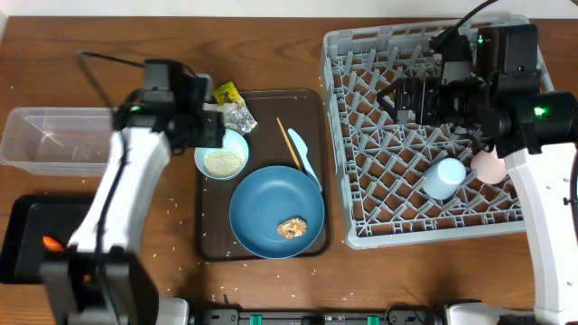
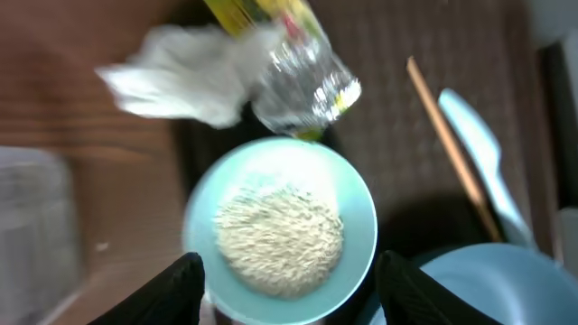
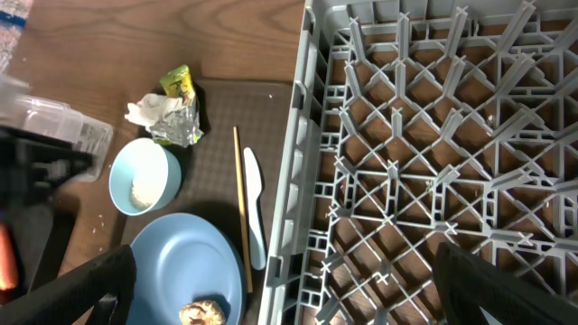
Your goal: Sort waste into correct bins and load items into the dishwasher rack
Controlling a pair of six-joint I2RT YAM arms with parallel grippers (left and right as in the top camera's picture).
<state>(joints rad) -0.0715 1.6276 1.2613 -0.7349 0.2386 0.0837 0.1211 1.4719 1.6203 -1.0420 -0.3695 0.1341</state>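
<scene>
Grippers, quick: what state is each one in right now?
Left gripper: open, jaws above the round pale blue bowl of rice.
Right gripper: open, empty, over the grey plastic lattice rack.

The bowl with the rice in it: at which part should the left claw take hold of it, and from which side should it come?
Take the rim of the bowl from straight above, on the edge away from the wrappers, one finger inside and one outside. The bowl stands upright and holds rice, so it should probably stay level. The open left claw hangs above it.
</scene>
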